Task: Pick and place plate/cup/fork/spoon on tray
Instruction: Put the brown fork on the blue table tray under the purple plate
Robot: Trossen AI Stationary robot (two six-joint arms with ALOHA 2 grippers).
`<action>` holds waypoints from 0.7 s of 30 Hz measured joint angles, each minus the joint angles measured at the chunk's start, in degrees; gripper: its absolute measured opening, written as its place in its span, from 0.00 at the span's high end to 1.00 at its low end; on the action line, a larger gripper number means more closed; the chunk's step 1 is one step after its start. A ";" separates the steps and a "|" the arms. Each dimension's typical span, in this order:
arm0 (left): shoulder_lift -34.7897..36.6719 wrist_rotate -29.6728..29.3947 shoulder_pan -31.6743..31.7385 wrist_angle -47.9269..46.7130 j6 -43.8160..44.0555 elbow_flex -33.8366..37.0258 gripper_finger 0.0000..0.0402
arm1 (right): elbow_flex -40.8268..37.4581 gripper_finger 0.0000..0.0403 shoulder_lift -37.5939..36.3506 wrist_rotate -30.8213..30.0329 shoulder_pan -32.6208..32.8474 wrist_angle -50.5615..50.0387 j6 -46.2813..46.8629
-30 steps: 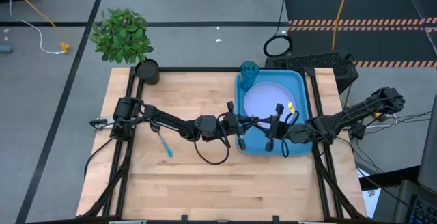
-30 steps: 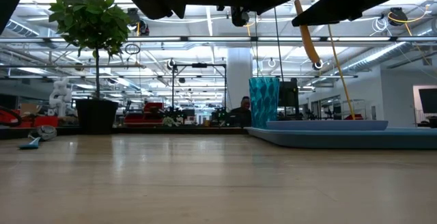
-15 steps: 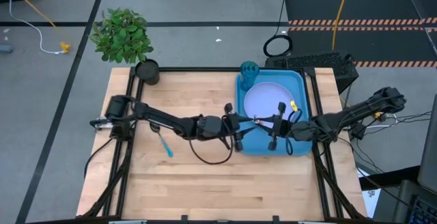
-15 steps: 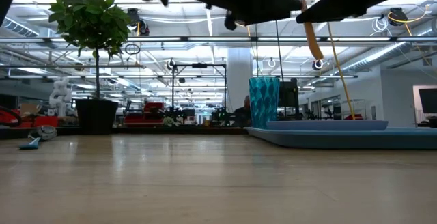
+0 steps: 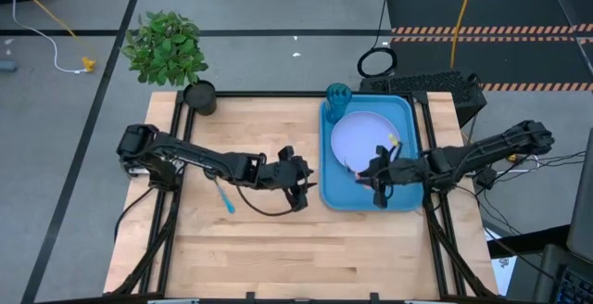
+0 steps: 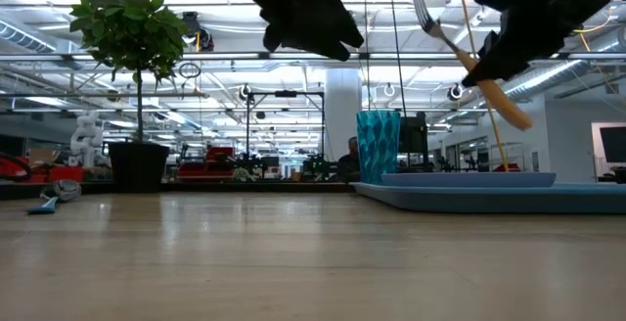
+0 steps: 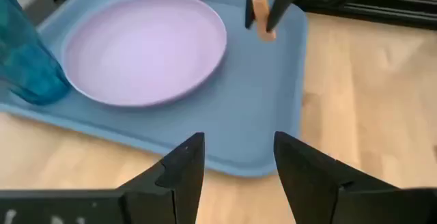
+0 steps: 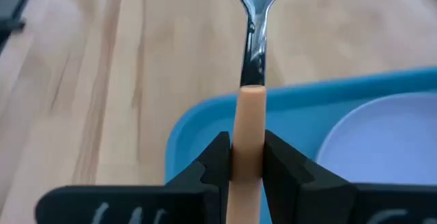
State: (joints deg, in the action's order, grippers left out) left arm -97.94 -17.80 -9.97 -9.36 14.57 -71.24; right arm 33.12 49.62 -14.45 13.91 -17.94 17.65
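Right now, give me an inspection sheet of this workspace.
Surface: wooden table, mostly bare.
Job's things: plate and cup on tray; spoon on the wood; fork held above the tray.
Clutter: potted plant at the far left corner.
Grippers: left gripper open, beside the tray; right gripper shut on the fork's handle.
Cables: cable loop under the left arm.
Surroundings: grey floor, hazard-striped mat.

There is one tray [image 5: 405, 194], one plate [image 5: 357, 137], one cup [image 5: 337, 95], one fork [image 6: 474, 62] and one spoon [image 5: 222, 194]. There is also one plant [image 5: 167, 46] in one dark pot [image 5: 199, 97]. Two robot arms are present, each with one gripper: the left gripper [image 5: 298, 176] and the right gripper [image 5: 378, 176].
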 joint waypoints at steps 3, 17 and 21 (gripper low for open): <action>-0.44 0.02 -1.59 -1.39 3.05 -0.02 0.55 | 0.01 0.88 2.61 1.34 -1.49 0.05 -0.09; -1.37 -0.24 -7.00 3.50 6.73 -0.02 0.55 | 0.00 0.88 14.15 7.18 -7.34 -12.39 2.46; -1.37 -0.24 -7.05 3.71 6.71 -0.02 0.55 | 0.00 0.88 15.03 7.14 -8.19 -14.15 -1.85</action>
State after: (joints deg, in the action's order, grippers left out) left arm -99.31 -18.04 -17.02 -5.65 21.28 -71.26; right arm 33.12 64.65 -7.31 5.72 -32.09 15.81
